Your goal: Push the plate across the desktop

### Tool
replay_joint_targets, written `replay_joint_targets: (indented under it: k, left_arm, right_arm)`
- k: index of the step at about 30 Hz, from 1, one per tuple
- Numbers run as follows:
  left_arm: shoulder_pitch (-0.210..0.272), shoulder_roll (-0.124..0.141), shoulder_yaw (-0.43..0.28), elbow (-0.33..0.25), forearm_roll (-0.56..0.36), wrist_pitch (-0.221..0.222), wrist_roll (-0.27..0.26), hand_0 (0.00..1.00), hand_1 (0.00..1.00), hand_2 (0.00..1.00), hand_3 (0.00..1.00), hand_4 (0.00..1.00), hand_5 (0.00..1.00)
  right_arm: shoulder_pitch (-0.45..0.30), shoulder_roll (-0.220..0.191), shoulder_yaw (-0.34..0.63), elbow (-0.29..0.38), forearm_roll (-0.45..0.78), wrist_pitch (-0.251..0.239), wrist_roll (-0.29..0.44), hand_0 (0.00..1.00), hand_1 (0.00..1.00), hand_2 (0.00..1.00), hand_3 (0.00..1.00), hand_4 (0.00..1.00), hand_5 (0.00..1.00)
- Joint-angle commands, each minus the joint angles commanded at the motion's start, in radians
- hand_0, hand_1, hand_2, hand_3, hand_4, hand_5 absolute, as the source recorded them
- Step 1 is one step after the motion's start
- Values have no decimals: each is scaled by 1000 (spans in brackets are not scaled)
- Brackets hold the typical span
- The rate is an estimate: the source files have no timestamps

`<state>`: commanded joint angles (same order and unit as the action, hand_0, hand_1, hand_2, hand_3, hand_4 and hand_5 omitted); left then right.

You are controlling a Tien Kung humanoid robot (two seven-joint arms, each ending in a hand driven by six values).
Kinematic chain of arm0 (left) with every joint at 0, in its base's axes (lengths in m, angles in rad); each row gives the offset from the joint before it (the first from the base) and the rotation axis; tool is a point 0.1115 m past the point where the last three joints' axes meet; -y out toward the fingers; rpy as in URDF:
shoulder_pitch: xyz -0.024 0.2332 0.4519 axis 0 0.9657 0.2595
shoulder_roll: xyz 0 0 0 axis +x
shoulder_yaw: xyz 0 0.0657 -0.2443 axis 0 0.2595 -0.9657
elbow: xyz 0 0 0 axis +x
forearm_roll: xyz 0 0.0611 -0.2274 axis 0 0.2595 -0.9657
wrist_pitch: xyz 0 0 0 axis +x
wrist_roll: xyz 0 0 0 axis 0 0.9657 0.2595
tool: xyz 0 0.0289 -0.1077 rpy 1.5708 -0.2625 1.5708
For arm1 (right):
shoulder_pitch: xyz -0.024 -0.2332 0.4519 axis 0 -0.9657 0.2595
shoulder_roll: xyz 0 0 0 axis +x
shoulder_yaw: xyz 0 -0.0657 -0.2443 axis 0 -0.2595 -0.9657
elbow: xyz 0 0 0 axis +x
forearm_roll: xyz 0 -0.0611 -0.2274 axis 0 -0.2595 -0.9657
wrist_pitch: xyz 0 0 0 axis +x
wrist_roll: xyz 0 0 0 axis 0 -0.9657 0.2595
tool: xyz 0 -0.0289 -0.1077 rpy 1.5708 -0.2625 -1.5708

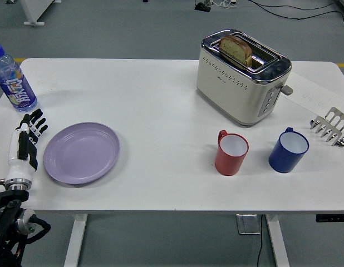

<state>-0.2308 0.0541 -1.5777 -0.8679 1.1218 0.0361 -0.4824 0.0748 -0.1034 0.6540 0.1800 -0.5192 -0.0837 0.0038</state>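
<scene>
Plate (82,153): lilac, round, lying flat and face up on the white worktop (161,111), in its near-left part. We see it as an oval whose long axis runs left to right with a slight tilt, the right end farther back; a round plate has no heading of its own.

Left hand (27,142): just beside the plate's left rim, fingers loosely extended and pointing away from us, gripping nothing. It does not touch the rim.

Bottle (13,78): upright at the far-left edge, beyond the hand.

Toaster (241,78): far right of centre, with bread (236,50) standing in a slot.

Red mug (232,153) and blue mug (289,150): side by side in front of the toaster, apart.

Rack (330,127): metal, at the right edge.
</scene>
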Motion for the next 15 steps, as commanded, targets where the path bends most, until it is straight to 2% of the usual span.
replay_joint_targets:
  k: [15]
  left_arm:
    - [14, -15, 29, -2, 9, 12, -5, 792, 858, 893, 808, 536, 998]
  right_arm:
    - [0, -1, 5, 0, -4, 1, -2, 676, 678, 758, 704, 321, 318]
